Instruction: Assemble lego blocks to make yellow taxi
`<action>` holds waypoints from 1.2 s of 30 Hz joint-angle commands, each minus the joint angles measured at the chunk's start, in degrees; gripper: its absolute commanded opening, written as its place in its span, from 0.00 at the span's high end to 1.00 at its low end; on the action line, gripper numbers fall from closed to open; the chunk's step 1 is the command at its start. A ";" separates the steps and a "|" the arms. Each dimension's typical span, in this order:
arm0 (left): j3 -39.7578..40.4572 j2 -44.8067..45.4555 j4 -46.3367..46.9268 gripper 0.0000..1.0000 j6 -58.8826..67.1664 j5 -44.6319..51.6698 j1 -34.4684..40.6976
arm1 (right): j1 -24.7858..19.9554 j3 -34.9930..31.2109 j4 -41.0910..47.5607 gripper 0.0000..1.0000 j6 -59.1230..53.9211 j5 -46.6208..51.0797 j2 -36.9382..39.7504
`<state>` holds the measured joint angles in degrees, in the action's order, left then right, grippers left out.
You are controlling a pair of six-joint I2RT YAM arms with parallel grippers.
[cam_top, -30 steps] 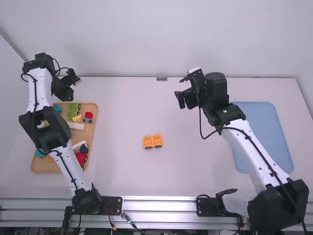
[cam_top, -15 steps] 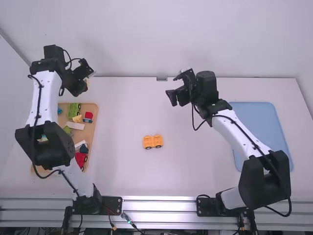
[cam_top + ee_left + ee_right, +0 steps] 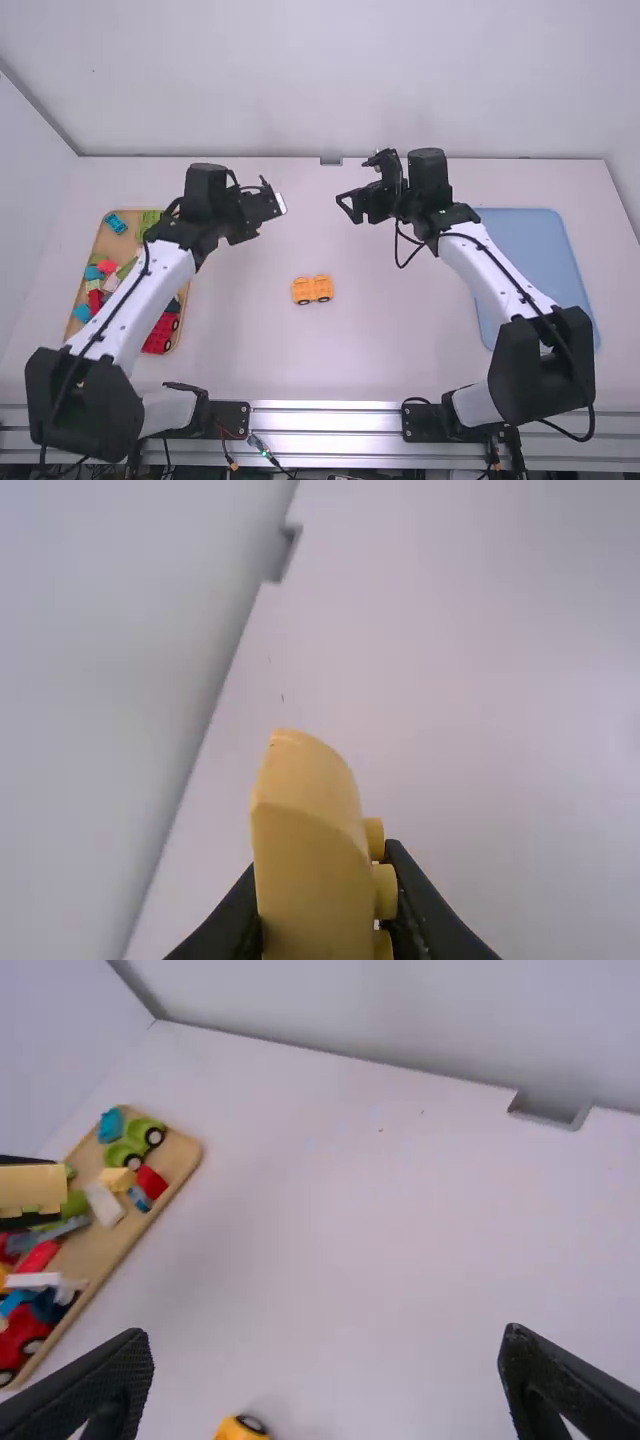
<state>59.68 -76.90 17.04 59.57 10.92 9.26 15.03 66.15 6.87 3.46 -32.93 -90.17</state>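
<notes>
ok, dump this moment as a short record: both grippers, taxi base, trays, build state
left_gripper: fingers closed on yellow block, raised above table
right_gripper: fingers open, nothing between them, raised above table
taxi_base: orange-yellow wheeled piece on table, between the trays
wooden_tray: left side, mixed parts incl. red car
blue_tray: right side
build_state: held block not on base

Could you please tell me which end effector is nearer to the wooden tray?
Left: the left end effector is right of the wooden tray; the right end effector is much farther right.
</notes>
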 commanded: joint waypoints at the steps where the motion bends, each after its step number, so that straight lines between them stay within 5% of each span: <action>1: -3.43 2.91 -2.40 0.88 -0.22 0.02 2.47 | -1.18 1.31 -0.07 0.17 1.05 -9.79 -2.43; 13: -4.57 -3.28 -8.57 0.87 -3.26 1.73 4.63 | -1.81 1.33 -10.91 0.22 1.07 -33.57 -14.86; 36: -4.57 -13.53 -23.15 0.96 -14.47 3.50 11.37 | 0.74 1.33 -13.03 0.28 1.07 -22.51 -15.39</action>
<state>55.33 -90.15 -5.96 47.51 12.69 20.69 16.36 66.17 -5.93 4.51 -56.60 -105.06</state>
